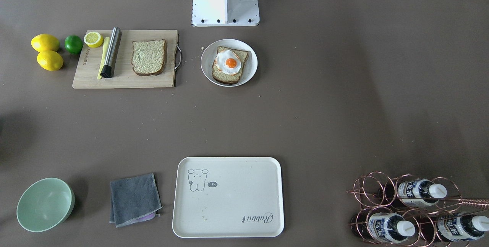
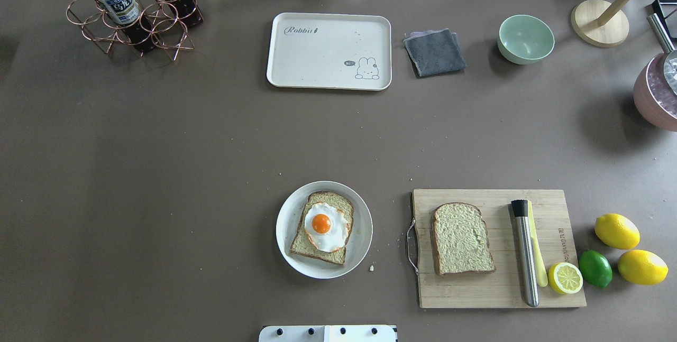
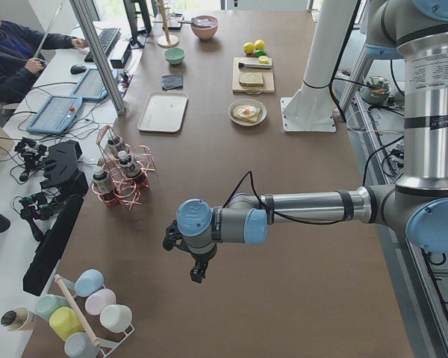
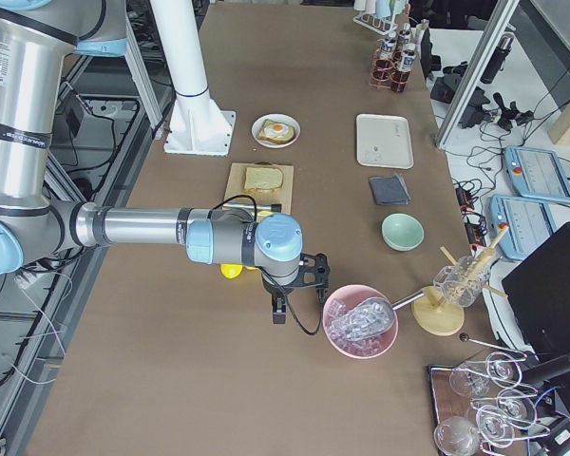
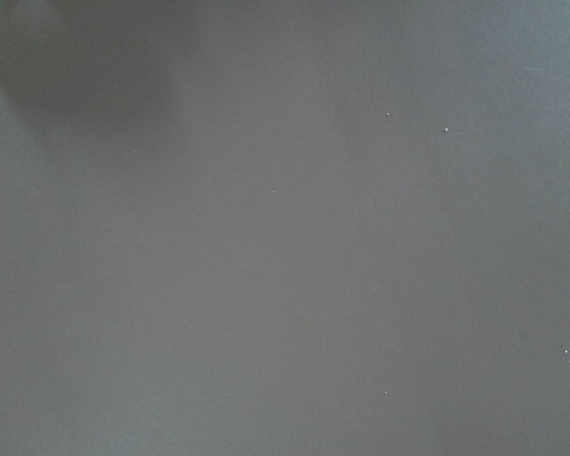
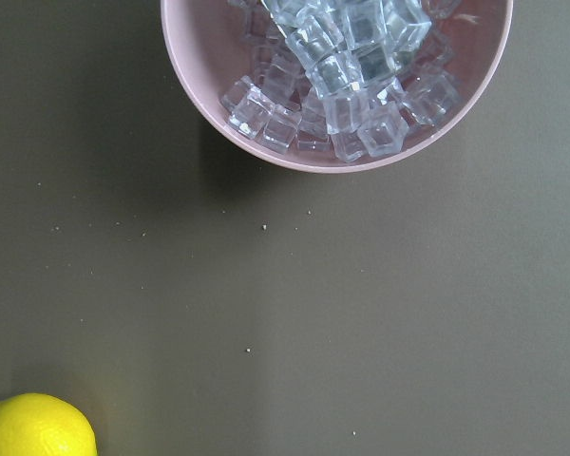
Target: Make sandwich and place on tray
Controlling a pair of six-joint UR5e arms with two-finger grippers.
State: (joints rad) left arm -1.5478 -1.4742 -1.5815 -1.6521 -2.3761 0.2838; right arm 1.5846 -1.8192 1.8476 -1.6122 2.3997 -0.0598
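1. Tray [image 1: 229,205] sits nearest the front cam, bare but for crumbs; no food on it yet.
2. Sandwich is half built. The bottom slice [image 1: 221,76] lies on a round white plate [image 1: 205,60] w/ the fried egg [image 1: 229,63] on top. The second slice [image 1: 149,57] lies on the cutting board [image 1: 126,78], just beside the plate. All are well apart from the tray.
3. Progress, as I read it: egg on bread is done. Left to do: cap w/ the 2nd slice, then carry the stack across the surface [image 1: 344,105] to the tray.
4. Left pincer [image 3: 198,267] hangs over bare surface near the left end, far from the food. It's open.
5. Right pincer [image 4: 277,309] hangs by a pink ice bowl [image 4: 359,352]. It's open too.
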